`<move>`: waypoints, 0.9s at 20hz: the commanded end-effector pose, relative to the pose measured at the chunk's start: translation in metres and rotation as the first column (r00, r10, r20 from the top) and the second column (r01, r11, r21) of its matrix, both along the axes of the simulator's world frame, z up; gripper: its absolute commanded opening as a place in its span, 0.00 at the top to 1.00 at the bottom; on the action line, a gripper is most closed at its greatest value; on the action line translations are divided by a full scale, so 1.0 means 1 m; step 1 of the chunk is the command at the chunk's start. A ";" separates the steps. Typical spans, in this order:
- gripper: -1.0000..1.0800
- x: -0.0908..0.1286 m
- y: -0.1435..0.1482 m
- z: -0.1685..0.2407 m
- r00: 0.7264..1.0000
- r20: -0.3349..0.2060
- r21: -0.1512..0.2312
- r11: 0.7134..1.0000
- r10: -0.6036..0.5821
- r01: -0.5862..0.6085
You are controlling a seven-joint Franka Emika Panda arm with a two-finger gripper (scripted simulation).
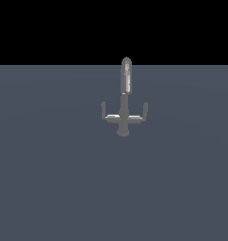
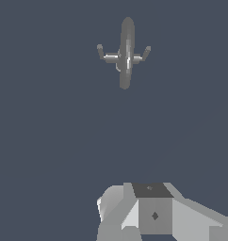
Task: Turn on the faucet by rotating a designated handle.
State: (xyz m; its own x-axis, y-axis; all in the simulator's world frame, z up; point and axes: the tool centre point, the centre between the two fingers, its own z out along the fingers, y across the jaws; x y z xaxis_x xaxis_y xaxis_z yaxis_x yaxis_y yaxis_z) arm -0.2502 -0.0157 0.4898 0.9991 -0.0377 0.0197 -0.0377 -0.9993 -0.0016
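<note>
The faucet is a small grey metal fixture standing on the flat grey-blue floor. Its tall rounded spout rises over a round base. A crossbar ends in two upturned handle tips, one toward the exterior view's left and one toward its right. From the wrist view I look down on the faucet from some distance. Only part of my gripper's white and grey body shows there, well apart from the faucet. Its fingers are hidden. The gripper is absent from the exterior view.
The grey-blue floor stretches on all sides of the faucet, and a black background lies behind it in the exterior view. No other object shows.
</note>
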 end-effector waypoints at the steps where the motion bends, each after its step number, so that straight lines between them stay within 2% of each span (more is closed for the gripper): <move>1: 1.00 0.000 0.000 0.000 1.000 0.000 0.000 1.000 0.000 0.000; 10: 1.00 0.006 -0.019 0.002 1.000 0.015 -0.001 1.000 -0.019 0.019; 18: 1.00 0.008 -0.020 0.002 1.000 0.005 -0.014 1.000 0.005 -0.005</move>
State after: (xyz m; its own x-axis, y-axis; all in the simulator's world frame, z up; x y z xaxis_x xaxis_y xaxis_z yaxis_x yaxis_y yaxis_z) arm -0.2430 -0.0350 0.4917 0.9987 -0.0417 0.0287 -0.0419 -0.9991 0.0072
